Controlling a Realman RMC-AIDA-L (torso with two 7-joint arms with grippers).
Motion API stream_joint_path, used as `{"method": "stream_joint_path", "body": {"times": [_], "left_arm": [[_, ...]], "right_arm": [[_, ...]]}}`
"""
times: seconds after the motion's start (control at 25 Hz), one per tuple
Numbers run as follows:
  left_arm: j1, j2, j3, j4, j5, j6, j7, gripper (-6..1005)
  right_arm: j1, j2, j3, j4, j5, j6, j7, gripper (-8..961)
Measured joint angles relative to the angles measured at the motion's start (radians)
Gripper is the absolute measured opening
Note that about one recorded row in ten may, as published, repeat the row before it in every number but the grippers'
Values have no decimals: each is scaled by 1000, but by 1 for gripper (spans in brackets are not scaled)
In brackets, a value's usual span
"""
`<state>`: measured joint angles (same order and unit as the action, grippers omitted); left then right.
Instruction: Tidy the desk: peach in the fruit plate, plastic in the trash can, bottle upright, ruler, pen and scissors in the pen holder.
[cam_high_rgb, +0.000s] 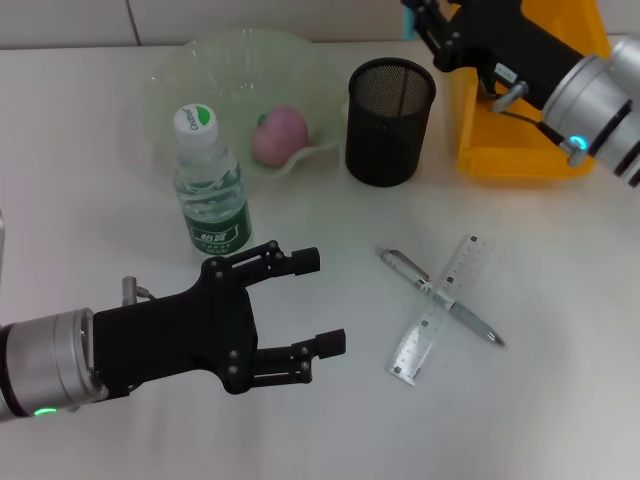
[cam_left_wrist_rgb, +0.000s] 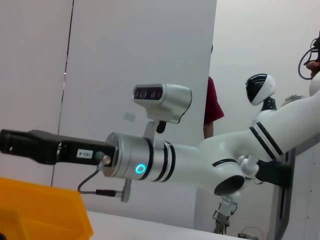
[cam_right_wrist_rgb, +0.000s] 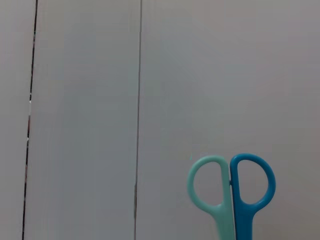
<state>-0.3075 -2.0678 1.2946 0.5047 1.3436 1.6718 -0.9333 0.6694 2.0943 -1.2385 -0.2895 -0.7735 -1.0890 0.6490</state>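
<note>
— Anything readable out there?
— Not much. The bottle (cam_high_rgb: 210, 180) has a green label (cam_high_rgb: 218, 236) with white marks on it and some print on its cap (cam_high_rgb: 195, 121), but I can't make out either.
— And the ruler (cam_high_rgb: 440, 310)?
— Tick marks along its edges; the numbers are too small to read.
— Anything else?
— A small white tag (cam_left_wrist_rgb: 85, 153) on the right arm (cam_left_wrist_rgb: 150, 160); illegible.

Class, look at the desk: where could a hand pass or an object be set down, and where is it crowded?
Bare table lies right of the crossed ruler and pen, and between them and the pen holder. The far side is crowded: bottle, fruit plate with peach, yellow bin. The left gripper hovers, open, beside the bottle.
</note>
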Motion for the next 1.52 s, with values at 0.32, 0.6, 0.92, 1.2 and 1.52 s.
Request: {"method": "stream_joint_path", "body": {"times": [0.32, 0.6, 0.92, 1.2, 1.52], "left_arm": [[-3, 0, 0, 0, 1, 0, -2, 829], [-4, 0, 0, 0, 1, 0, -2, 829], [2, 0, 0, 0, 0, 0, 2, 828], [11, 1, -6, 0, -1, 9, 7, 828], [13, 1, -8, 0, -1, 15, 8, 828]], "right_arm": [[31, 0, -15, 32, 8, 52, 0, 316], [46, 0, -69, 55, 4, 73, 3, 326], [37, 0, -74, 58, 6, 73, 7, 348], [-122, -27, -72, -148, -13, -124, 292, 450], [-295, -57, 88, -572, -265, -256, 758, 656]]}}
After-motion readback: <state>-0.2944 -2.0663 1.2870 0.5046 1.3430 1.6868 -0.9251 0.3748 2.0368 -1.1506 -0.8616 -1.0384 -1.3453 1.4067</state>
